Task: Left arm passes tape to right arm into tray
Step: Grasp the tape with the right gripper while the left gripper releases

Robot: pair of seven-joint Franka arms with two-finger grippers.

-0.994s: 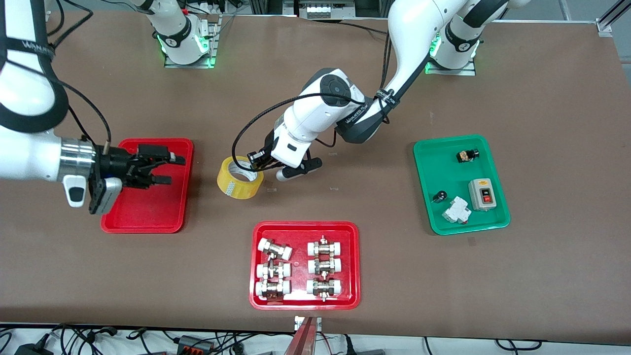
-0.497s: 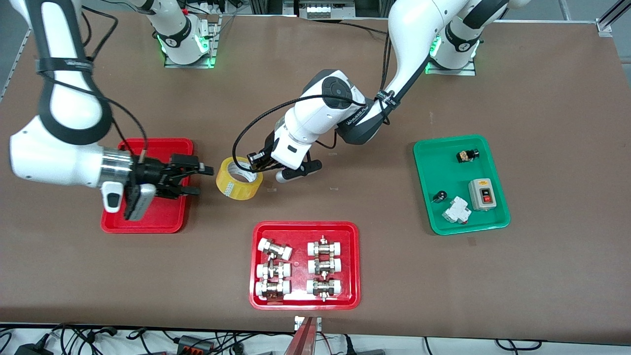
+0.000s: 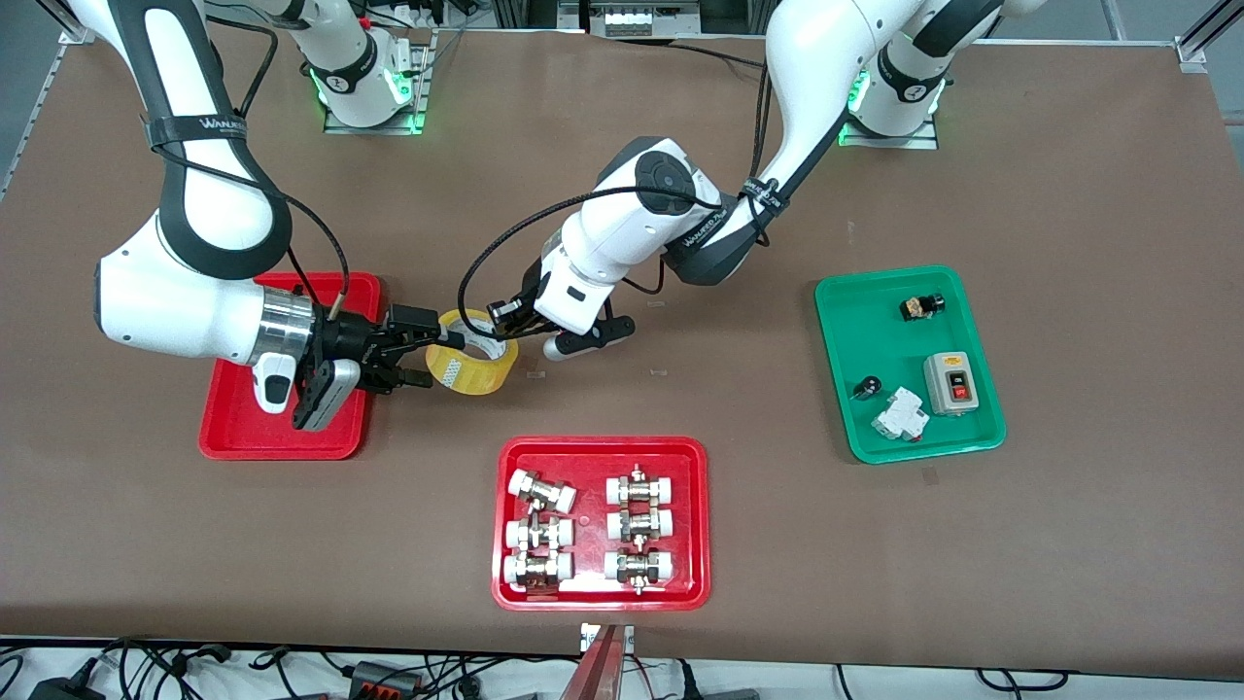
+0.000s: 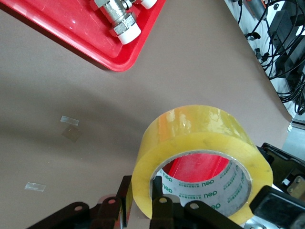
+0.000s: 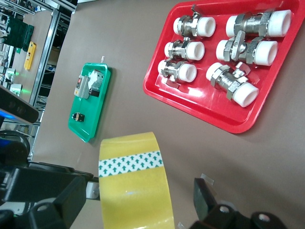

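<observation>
Brown matting covered the worktop (image 3: 1069,544), which was seen from a high camera. Near its middle, a roll of yellow tape (image 3: 472,352) was held up by the left gripper (image 3: 506,324), whose fingers were clamped over the roll's wall, one inside the core and one outside. On the white core, green lettering could be seen in the left wrist view, and a strip printed with green arrows was seen across the roll's outer face in the right wrist view. The right gripper (image 3: 426,360) had been brought to the tape from the right arm's end, its fingers spread on either side of the roll and not closed on it. Its wrist hung over the plain red tray (image 3: 233,437), which lay toward the right arm's end of the worktop. "WANJIFEED" was printed on the black arm straps. A second red tray (image 3: 600,595) of white-capped metal fittings (image 3: 540,491) was set by the front edge, and a green tray (image 3: 847,389) with a grey switch box (image 3: 950,383) lay toward the left arm's end.
</observation>
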